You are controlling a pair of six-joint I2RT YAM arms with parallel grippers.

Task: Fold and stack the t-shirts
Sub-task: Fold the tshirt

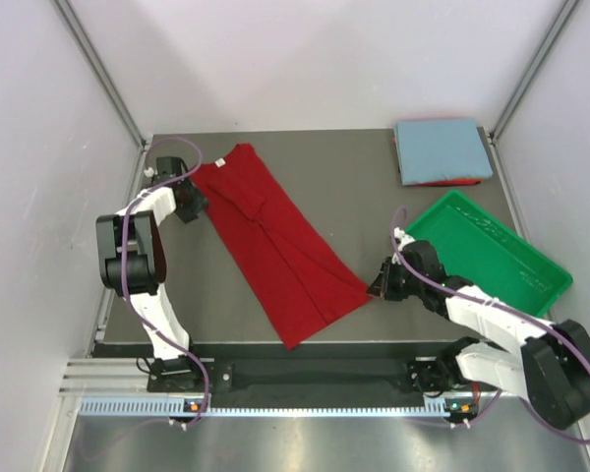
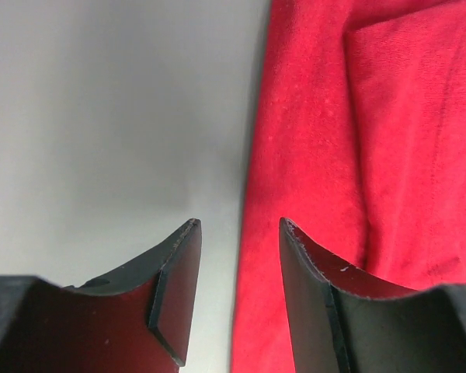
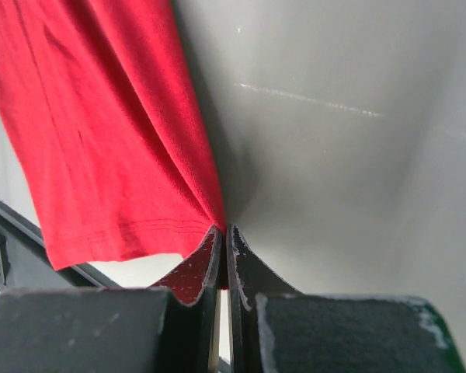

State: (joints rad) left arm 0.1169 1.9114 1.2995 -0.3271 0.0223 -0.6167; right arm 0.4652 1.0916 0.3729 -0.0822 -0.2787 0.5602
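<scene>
Right pincer (image 3: 224, 231) clamps the red t-shirt (image 1: 275, 246) (folded lengthwise, lying diagonal) by a hem corner; left pincer (image 2: 239, 225) gapes.

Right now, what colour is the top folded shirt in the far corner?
A light blue folded cloth shirt; top external view.

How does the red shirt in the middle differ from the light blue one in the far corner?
The red shirt lies as a long diagonal strip; the light blue shirt is a compact folded square. The right gripper pinches the red shirt's corner; no gripper touches the light blue shirt. Both lie flat.
</scene>
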